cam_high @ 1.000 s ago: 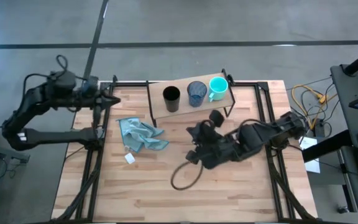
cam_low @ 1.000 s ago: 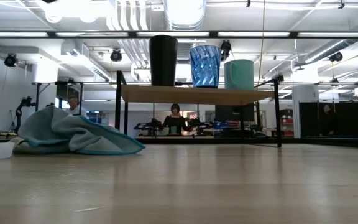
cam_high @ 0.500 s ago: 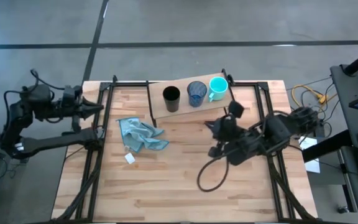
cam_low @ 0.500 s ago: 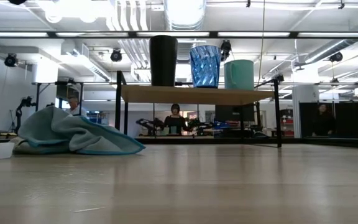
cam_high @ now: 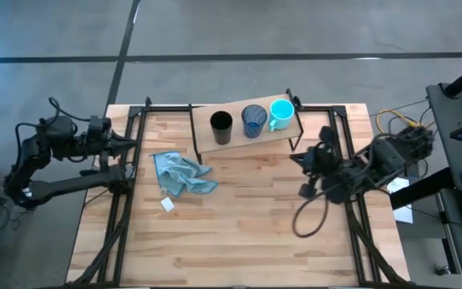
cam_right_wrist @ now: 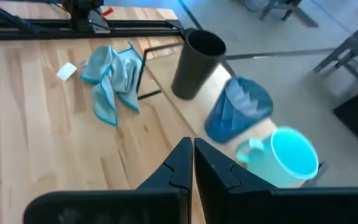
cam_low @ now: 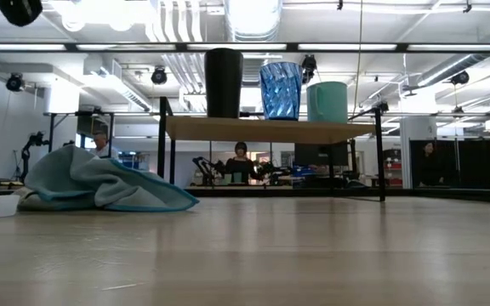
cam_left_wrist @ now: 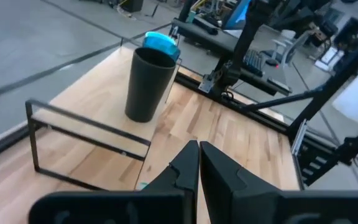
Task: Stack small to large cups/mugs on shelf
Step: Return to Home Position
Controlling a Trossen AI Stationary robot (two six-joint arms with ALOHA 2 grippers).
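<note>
Cups (cam_high: 253, 120) in row on shelf (cam_high: 239, 141); cloth (cam_high: 181, 172) beside; left end effector (cam_left_wrist: 197, 147), right end effector (cam_right_wrist: 191, 143) clenched, empty.

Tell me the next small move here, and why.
Probably fold the right arm back off the table to rest. The black cup, blue cup and mug stand upright in a row on the shelf. Both arms' jaws are shut and empty, and the left arm sits folded at the left edge.
</note>
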